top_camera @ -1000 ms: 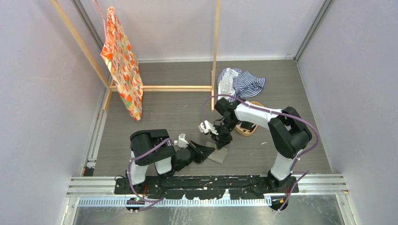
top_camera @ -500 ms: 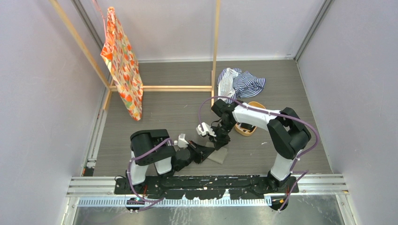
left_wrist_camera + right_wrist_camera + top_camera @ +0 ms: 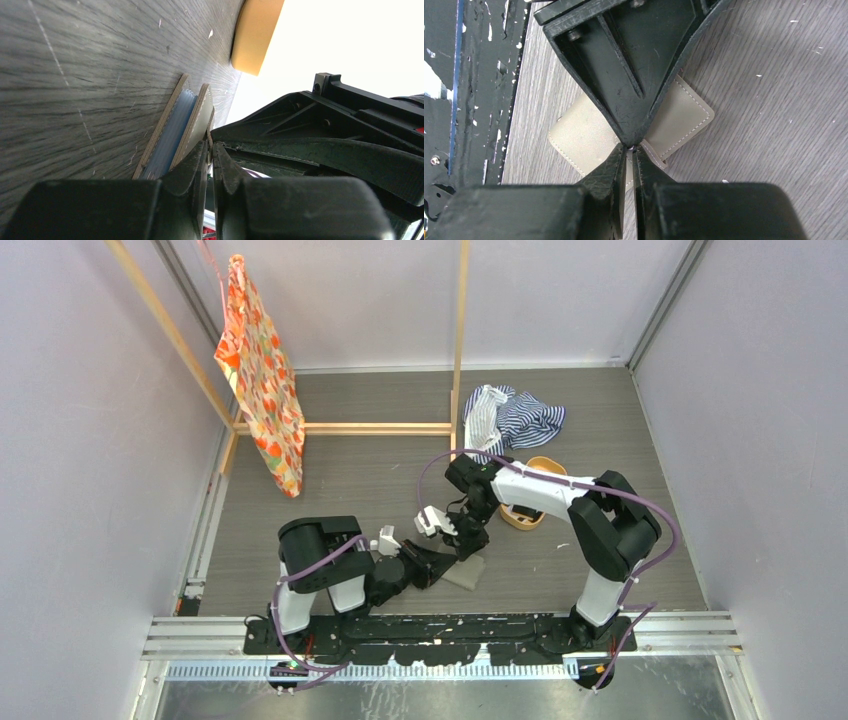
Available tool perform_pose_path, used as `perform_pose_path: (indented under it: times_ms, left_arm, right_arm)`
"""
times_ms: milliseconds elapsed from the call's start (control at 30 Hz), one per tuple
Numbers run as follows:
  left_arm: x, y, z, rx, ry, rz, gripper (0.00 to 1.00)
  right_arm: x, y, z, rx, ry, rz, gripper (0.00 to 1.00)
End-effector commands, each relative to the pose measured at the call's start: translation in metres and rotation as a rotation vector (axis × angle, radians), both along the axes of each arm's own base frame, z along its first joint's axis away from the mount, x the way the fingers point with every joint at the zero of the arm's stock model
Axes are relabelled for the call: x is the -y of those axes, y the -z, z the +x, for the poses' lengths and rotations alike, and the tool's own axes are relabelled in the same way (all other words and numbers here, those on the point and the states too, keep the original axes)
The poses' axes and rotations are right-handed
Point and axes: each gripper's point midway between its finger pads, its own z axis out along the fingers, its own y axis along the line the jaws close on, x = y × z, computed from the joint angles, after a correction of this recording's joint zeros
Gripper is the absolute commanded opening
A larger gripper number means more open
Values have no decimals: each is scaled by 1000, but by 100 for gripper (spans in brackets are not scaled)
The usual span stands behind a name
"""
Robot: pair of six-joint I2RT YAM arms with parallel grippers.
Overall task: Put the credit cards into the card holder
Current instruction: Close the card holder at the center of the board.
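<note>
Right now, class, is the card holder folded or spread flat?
Folded over: the card holder shows two flaps sandwiching pale blue cards.

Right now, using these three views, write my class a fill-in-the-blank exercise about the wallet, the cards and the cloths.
1. Inside the wallet sits a pale ___ card.
2. The flowered cloth hangs from a ___ frame.
3. The other cloth, lying on the table, is blue and white and ___.
Missing words: blue; wooden; striped.
</note>
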Motion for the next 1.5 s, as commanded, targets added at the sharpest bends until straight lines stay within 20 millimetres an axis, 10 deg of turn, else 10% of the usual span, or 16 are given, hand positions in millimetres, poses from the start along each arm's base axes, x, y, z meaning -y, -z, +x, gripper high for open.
perform_pose_path:
  times_ms: [0, 1467]
  left_arm:
    - [-16, 30, -7, -20, 1, 117, 18]
    - [-75, 10, 6, 92, -111, 226, 13]
  right_arm:
    - [0, 19, 3, 30, -4, -65, 13]
    - [-22, 26, 15, 153, 182, -337, 14]
